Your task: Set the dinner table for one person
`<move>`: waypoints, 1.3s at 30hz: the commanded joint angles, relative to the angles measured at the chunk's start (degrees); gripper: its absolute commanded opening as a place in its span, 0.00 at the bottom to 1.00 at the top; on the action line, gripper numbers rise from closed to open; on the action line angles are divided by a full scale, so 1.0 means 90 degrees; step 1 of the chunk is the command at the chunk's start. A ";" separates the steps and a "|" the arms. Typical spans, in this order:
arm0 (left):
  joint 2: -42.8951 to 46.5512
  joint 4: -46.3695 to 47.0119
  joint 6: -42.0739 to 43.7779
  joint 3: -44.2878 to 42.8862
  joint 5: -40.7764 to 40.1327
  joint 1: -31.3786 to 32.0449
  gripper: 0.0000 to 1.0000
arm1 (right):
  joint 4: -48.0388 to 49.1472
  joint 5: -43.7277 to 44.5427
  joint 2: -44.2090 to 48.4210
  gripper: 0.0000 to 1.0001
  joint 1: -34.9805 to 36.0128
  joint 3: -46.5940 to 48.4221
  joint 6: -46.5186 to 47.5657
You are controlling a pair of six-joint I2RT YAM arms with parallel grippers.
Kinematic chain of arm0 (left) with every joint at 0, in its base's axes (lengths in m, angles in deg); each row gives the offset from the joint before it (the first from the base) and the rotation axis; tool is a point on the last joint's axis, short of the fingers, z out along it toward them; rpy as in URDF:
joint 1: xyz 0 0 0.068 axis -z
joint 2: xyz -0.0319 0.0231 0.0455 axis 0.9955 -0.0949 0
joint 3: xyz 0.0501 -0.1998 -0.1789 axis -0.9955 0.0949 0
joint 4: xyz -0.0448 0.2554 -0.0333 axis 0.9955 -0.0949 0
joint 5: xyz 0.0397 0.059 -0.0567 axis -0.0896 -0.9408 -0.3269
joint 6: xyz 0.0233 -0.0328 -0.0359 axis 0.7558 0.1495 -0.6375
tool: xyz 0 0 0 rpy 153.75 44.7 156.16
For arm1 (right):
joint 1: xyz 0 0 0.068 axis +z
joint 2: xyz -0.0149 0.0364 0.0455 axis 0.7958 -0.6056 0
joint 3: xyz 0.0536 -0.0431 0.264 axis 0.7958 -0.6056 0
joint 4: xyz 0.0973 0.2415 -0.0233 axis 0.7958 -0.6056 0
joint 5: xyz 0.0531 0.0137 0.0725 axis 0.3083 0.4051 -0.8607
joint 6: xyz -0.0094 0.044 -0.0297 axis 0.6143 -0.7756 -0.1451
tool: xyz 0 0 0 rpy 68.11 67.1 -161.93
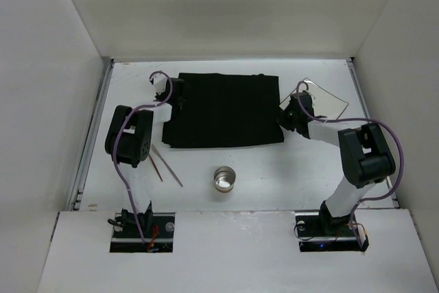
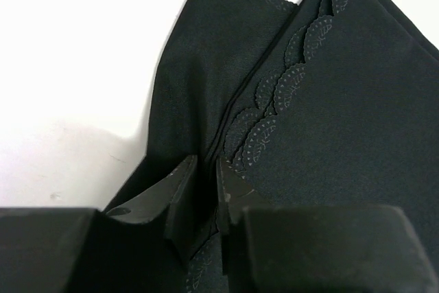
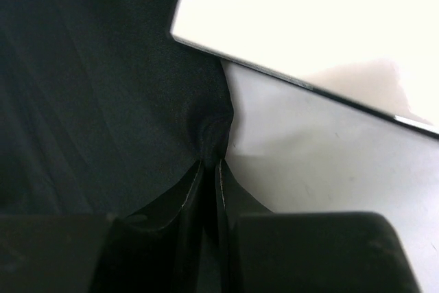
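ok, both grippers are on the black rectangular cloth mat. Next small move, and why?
Probably ease the left gripper outward, away from the right gripper, to pull the black rectangular cloth mat flat. Both are shut on its opposite edges, and the left wrist view shows its scalloped edge doubled over.

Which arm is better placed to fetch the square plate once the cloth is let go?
Right. The right gripper, pinching the right edge of the black cloth, sits just beside the square plate. The left gripper holds the opposite edge, across the cloth.
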 commanded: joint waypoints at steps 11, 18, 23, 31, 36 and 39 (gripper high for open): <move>0.1279 0.0452 -0.0169 0.1319 -0.0303 -0.0035 0.46 | 0.0446 0.0134 0.0083 0.25 -0.0054 0.0077 -0.0185; 0.3192 0.1234 -0.0160 0.2892 -0.0956 0.0433 0.58 | 0.0339 0.0144 0.0726 0.53 -0.0045 -0.0011 -0.0126; 0.4492 0.1761 -0.0169 0.3878 -0.0928 0.0824 0.58 | 0.0475 0.0251 0.2053 0.60 -0.0074 -0.0508 -0.0185; 0.5305 0.2885 -0.0228 0.4993 -0.0791 0.2161 0.55 | 0.1071 0.0731 0.3140 0.22 -0.1360 -0.1524 -0.0467; 0.5821 0.3090 0.0006 0.5470 -0.0791 0.2359 0.45 | 0.1422 0.0584 0.3023 0.11 -0.2260 -0.2100 -0.0800; 0.6008 0.3304 -0.0101 0.5745 -0.0713 0.2202 0.41 | 0.1549 0.0662 0.3004 0.31 -0.2661 -0.2569 -0.1219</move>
